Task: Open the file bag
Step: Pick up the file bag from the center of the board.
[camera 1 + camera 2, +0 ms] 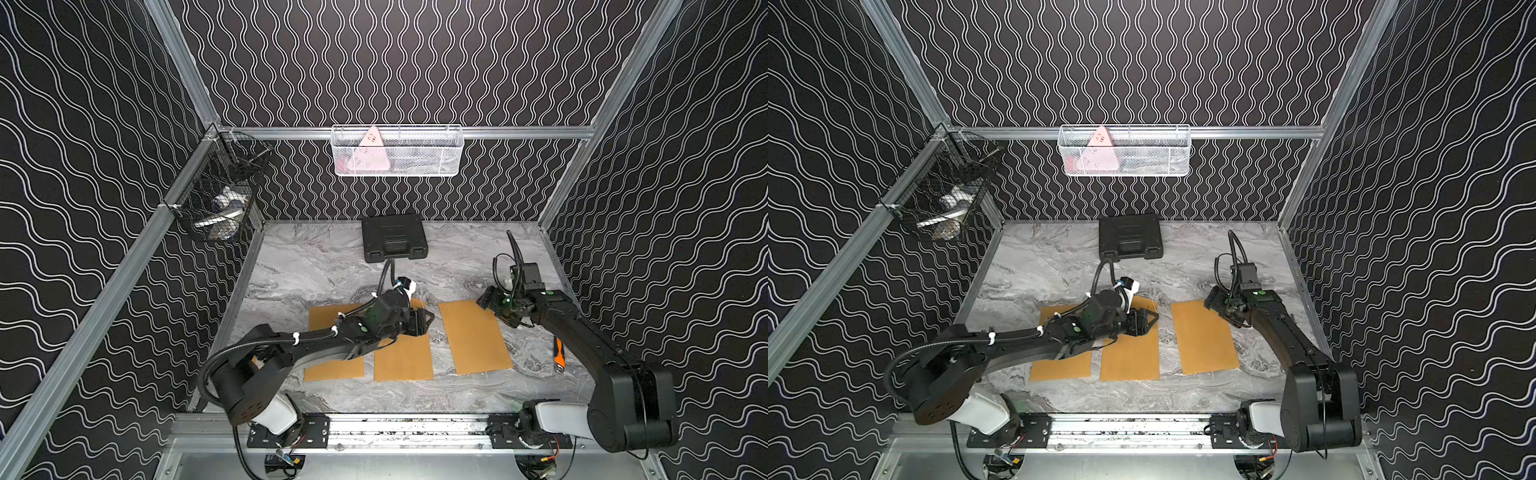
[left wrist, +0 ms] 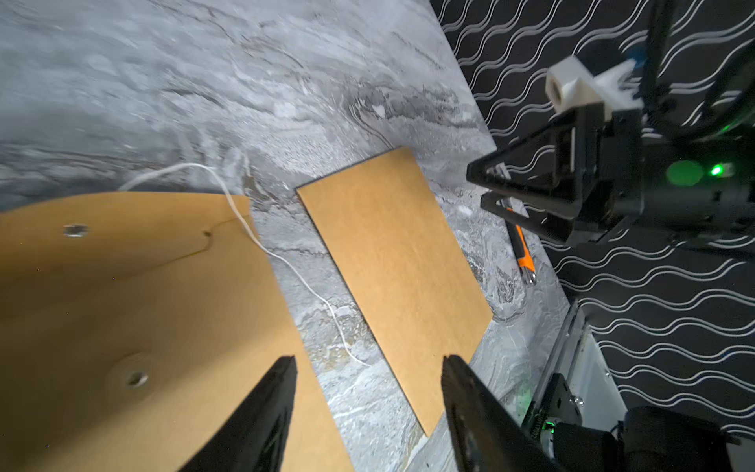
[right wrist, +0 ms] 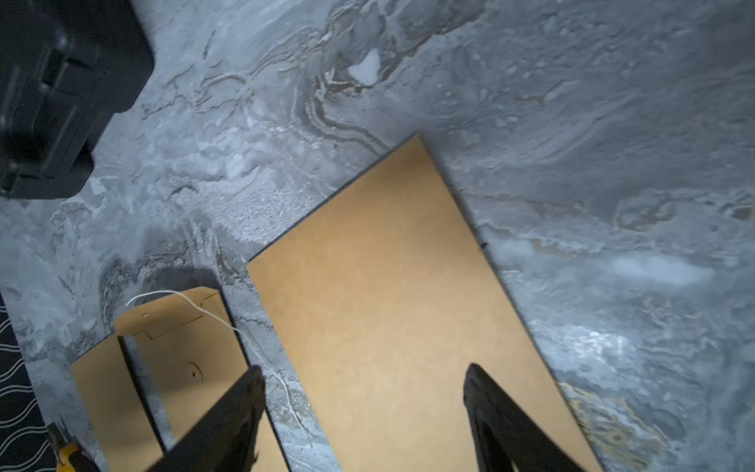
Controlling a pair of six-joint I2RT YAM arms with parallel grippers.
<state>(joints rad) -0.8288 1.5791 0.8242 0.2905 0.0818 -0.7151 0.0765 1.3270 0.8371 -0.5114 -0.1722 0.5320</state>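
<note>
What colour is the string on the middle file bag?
White: the string shows clearest in the left wrist view.

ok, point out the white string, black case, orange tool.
white string (image 2: 188,165): left wrist view, top of its loop.
black case (image 1: 394,237): a top view, lid centre.
orange tool (image 2: 524,255): left wrist view, orange handle.

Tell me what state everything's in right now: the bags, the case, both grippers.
Middle bag: string unwound, flap down.
Right bag: flat, plain side up.
Left bag: flat, partly hidden.
Case: closed.
Left gripper: open, empty.
Right gripper: open, empty.
</note>
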